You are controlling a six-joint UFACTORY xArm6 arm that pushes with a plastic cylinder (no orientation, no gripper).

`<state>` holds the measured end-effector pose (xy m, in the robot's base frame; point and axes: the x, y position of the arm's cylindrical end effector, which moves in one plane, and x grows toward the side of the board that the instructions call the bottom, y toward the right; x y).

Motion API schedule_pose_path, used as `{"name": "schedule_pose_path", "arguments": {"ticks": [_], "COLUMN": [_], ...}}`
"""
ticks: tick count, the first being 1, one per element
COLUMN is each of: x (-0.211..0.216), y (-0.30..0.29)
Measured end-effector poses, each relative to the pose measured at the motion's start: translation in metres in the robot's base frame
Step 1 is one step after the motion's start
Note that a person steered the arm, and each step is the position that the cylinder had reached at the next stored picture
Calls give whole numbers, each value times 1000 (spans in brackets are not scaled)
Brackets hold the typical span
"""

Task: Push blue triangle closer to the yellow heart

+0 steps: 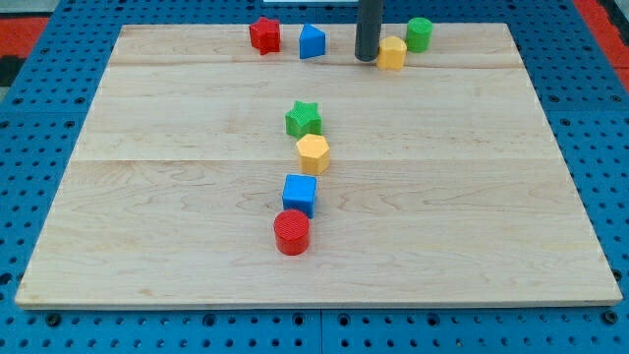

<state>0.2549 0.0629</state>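
Straight dark rod came down from view's top edge, my tip [367,59] planted on pale wooden board [177,226] near its top edge. No jaws on this tool, just bare rod end, clamped on nothing. Tip sat just left of small yellow heart-shaped block [392,53], touching or almost touching, could not tell which. Blue triangular block [312,41] stood left of tip, near but apart from it, rod between it and yellow heart. Red star-like block [264,34] just left of blue triangle, small gap between. Green rounded block [420,33] up and right of yellow heart, close beside it, exact shape hard to make out.

Second group ran down board's middle as 4 blocks in a loose column: green star block [304,119] at top, yellow hexagonal block [313,153] just below and nearly touching, blue cube block [300,195] lower, red cylinder block [292,232] at bottom, touching or overlapping cube in view. Column well apart from tip.

Board lay on blue pegboard surface [59,324] with dotted holes
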Motion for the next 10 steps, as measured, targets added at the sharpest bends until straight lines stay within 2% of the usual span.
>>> {"name": "schedule_pose_path", "arguments": {"ticks": [2, 3, 5, 6, 9, 10], "x": [0, -4, -48, -51, -26, -17], "y": [-130, -139, -93, -81, -73, -46]}}
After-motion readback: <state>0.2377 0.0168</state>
